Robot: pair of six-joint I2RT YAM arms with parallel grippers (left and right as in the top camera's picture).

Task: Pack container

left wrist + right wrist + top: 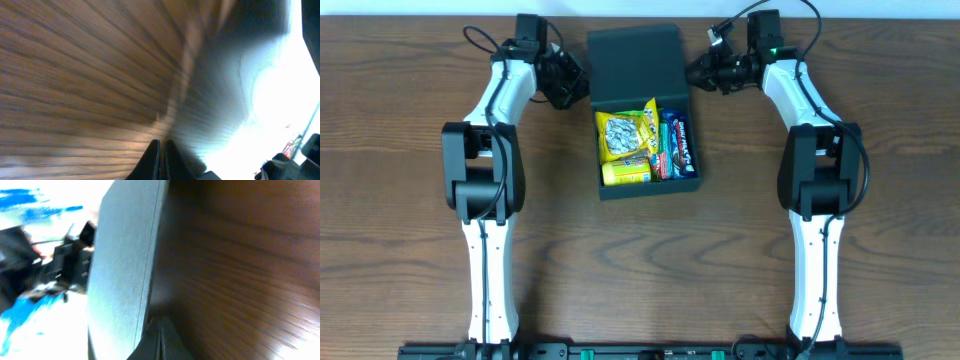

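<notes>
The dark green-black container (692,182) stands at the table's middle back, its flap lid (635,62) open and lying flat behind it. Inside lie a yellow snack packet (626,132), a small yellow bar (625,174) and blue packets (679,145). My left gripper (578,86) is shut and empty, right at the lid's left edge. My right gripper (692,70) is shut and empty, at the lid's right edge. The right wrist view shows the lid (122,270) close beside its shut jaws (161,330). The left wrist view shows shut jaws (161,150) over wood.
Both arms reach from the front edge to the back of the brown wooden table (410,120). The table's back edge lies just behind the lid.
</notes>
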